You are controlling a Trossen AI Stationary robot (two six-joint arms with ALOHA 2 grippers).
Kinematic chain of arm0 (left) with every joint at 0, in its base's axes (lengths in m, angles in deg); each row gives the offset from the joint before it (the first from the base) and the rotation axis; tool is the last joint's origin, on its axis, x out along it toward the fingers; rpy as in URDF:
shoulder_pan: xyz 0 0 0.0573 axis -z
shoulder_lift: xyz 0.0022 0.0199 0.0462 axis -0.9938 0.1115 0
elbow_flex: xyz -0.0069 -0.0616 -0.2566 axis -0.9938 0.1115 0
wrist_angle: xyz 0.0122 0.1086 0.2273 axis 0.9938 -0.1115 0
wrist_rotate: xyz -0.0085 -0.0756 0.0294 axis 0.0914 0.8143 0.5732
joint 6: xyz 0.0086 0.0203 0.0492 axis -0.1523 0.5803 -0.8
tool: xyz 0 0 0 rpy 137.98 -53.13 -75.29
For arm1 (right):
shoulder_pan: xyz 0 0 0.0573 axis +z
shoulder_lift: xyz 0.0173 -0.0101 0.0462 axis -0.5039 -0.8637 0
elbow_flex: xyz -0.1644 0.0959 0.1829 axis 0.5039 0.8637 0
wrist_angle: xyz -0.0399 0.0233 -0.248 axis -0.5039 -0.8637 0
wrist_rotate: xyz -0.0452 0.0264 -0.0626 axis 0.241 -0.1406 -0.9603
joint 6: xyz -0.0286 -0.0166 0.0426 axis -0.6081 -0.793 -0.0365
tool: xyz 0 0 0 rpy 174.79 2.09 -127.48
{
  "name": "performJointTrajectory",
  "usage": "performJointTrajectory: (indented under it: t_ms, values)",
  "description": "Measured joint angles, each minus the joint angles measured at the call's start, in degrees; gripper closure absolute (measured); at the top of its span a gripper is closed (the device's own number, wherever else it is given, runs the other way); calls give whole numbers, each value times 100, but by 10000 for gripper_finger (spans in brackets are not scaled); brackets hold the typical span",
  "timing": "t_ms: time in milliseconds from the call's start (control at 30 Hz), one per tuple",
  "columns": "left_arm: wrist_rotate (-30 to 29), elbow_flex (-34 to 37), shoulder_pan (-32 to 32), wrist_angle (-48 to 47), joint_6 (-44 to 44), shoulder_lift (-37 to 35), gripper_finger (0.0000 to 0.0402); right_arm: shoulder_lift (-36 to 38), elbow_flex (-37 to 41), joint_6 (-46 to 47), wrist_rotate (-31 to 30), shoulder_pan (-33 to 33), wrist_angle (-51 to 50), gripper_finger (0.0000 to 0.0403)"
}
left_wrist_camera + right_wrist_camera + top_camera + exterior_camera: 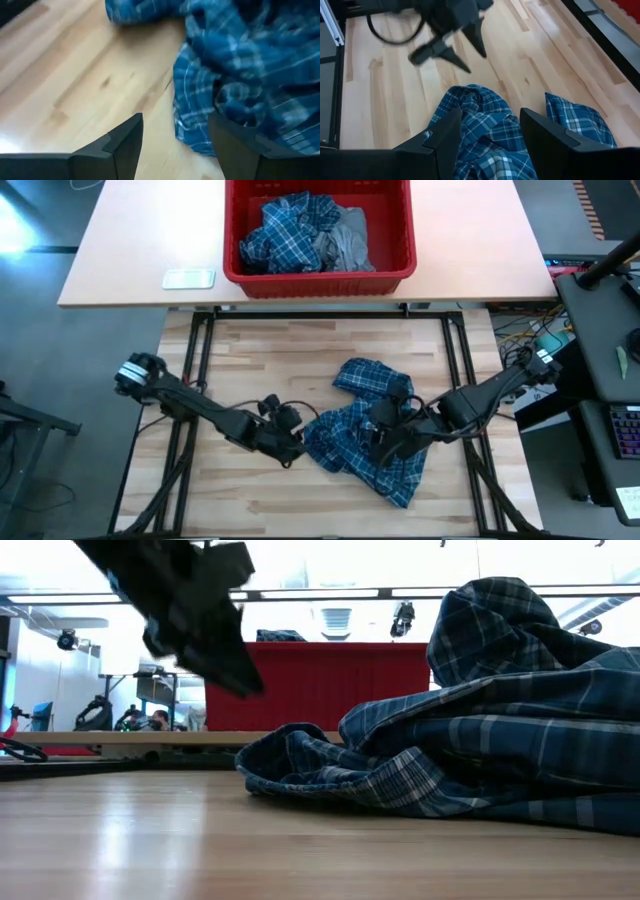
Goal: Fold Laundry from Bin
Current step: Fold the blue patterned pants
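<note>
- A blue-and-white plaid button shirt (365, 430) lies crumpled on the pale wooden slat table (250, 370), bunched between the two grippers, with one fold rising in a hump on the side away from the left gripper.
- The left gripper (296, 448) sits low at the shirt's edge; in its wrist view the two dark fingers (125, 145) stand apart with bare wood between them, and the cloth lies below them, touching neither, so nothing is gripped.
- The right gripper (385, 442) is over the shirt's middle, directly across the cloth from the left gripper. Its fingers (445, 140) are spread with plaid fabric well below them, seen through the gap; they do not pinch it.
- Beyond both grippers, on the far table, stands the red rectangular plastic bin (318, 272), well apart from the shirt on the slats.
- Inside the bin lie another blue plaid garment (290, 235) and a light grey garment (345, 245) just beside it.
- A small pale flat rectangular object (189, 278) lies on the far table just beside the bin, on the left arm's side.
</note>
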Motion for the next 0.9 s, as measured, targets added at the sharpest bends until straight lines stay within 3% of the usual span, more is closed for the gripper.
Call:
performJointTrajectory:
  t_ms: [200, 400, 600, 733, 900]
  values:
    - [537, -8, -10, 876, 104, 631, 191, 0, 0, 15, -2, 0, -11, 207]
    - [544, -41, -109, 373, 912, 919, 191, 0, 0, 188, -2, 0, -76, 207]
    - [571, -45, -196, 935, 798, 1097, 200, 0, -2, 206, -2, 0, -144, 208]
    - [940, -49, -313, 1308, 808, 1463, 245, 0, -2, 205, -2, 0, -142, 209]
    - [988, -288, -430, 516, 1100, 1494, 360, 34, -3, 200, -2, 0, -146, 209]
